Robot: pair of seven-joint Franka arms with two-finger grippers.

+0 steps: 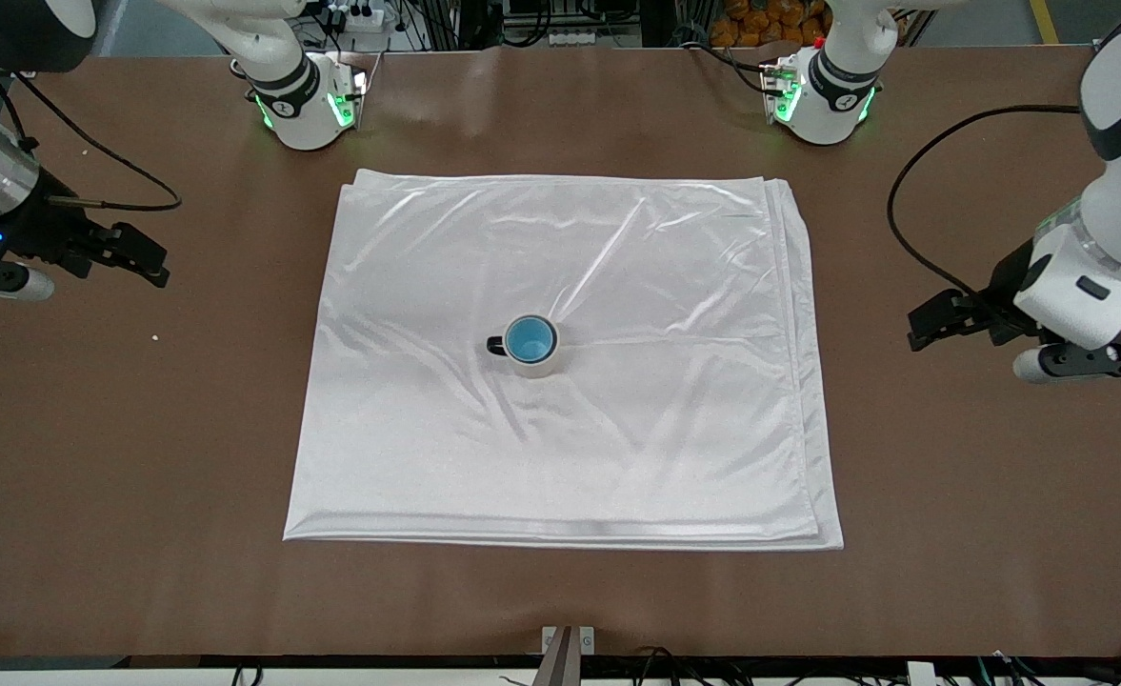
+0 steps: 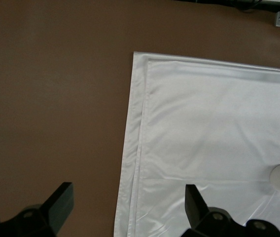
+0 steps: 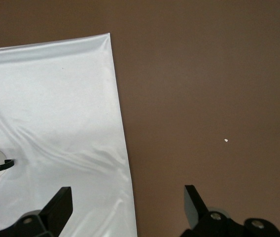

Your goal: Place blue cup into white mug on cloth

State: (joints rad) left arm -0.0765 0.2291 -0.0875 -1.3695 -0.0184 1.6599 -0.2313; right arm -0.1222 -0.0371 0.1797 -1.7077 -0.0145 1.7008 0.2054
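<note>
Cloth [image 1: 560,381]: white, folded, wrinkled, centre of front frame on brown table [image 1: 950,572].
White mug [image 1: 533,360]: upright on cloth, mid-frame, dark handle toward right arm's end.
Blue cup [image 1: 530,339]: nested inside white mug.
Left gripper [image 1: 924,329]: right edge of frame, over bare table, released, holding nothing.
Right gripper [image 1: 146,259]: left edge of frame, over bare table, released, holding nothing.
Both arms moving.

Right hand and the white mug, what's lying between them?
Nothing stands between them. In the front view, from the right hand to the white mug there is only bare table, then wrinkled cloth.
</note>
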